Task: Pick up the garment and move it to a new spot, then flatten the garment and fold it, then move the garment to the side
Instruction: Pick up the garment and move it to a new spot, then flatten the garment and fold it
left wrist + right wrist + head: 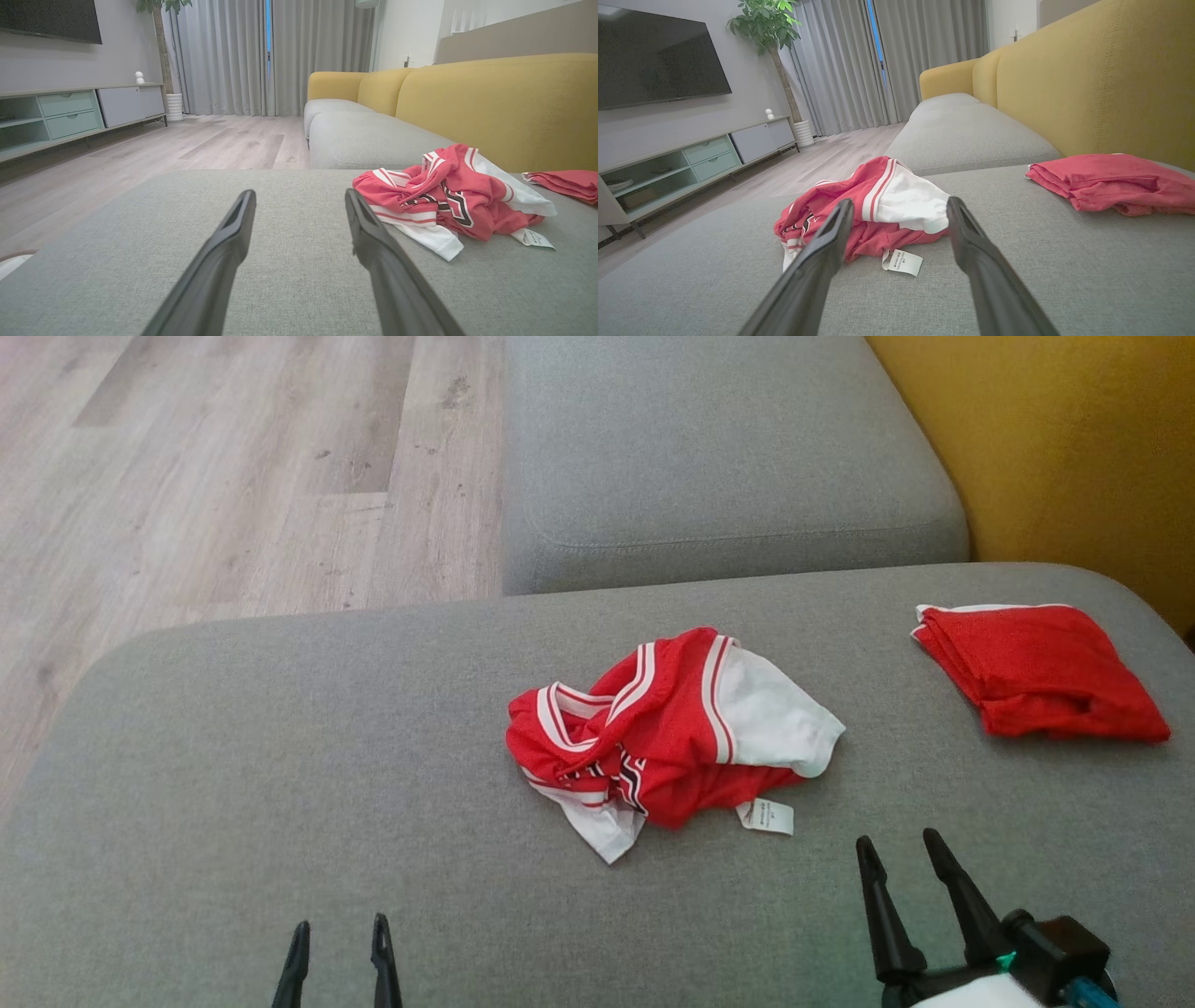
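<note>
Left gripper [341, 924] at 7 o'clock, right gripper [898, 840] at 5, both spread wide, empty. Crumpled garment [667, 737] lies on cushion [280, 756] near center, at 11 from right gripper. Folded cloth [1036, 672] at 2 o'clock.

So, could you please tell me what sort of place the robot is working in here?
Most likely a home living room: a yellow-backed sofa with grey seat cushions, a wall-mounted television above a low media cabinet, and a potted plant beside long grey curtains.
</note>
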Controlling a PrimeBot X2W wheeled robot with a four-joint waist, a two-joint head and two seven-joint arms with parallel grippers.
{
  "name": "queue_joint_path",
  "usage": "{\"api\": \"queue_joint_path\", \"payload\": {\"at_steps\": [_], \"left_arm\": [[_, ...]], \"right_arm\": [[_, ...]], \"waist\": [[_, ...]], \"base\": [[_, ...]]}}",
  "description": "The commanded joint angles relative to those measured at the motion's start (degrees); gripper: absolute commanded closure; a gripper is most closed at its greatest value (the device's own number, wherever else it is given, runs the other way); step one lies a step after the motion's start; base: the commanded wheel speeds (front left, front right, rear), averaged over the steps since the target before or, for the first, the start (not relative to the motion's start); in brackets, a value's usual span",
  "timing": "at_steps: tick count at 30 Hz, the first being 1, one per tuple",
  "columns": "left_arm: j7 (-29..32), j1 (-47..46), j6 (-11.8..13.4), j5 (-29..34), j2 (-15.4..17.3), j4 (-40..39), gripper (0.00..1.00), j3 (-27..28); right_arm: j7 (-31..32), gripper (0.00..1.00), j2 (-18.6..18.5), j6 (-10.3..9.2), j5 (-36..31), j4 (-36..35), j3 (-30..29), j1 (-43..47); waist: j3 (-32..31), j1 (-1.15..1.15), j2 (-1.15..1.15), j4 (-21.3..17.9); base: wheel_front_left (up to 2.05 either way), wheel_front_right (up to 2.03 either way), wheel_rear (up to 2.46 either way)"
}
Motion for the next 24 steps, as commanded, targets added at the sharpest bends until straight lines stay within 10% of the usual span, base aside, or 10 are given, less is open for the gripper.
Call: {"api": "queue_joint_path", "payload": {"at_steps": [1, 24], "left_arm": [[-0.4, -2.8, -0.3, 0.5, -0.5, -1.4, 0.0, 2.0], [-0.4, -4.5, -0.9, 0.6, -1.0, -1.2, 0.0, 1.2]], "right_arm": [[-0.4, 0.0, 0.1, -0.05, -0.2, -2.1, 1.5, -2.1], [-0.4, 0.0, -0.5, -0.05, 0.1, -2.2, 2.3, -2.8]], "waist": [[0.0, 0.0, 0.0, 0.0], [2.1, 0.0, 0.0, -1.0]], "base": [[0.0, 0.0, 0.0], [0.0, 0.0, 0.0]]}}
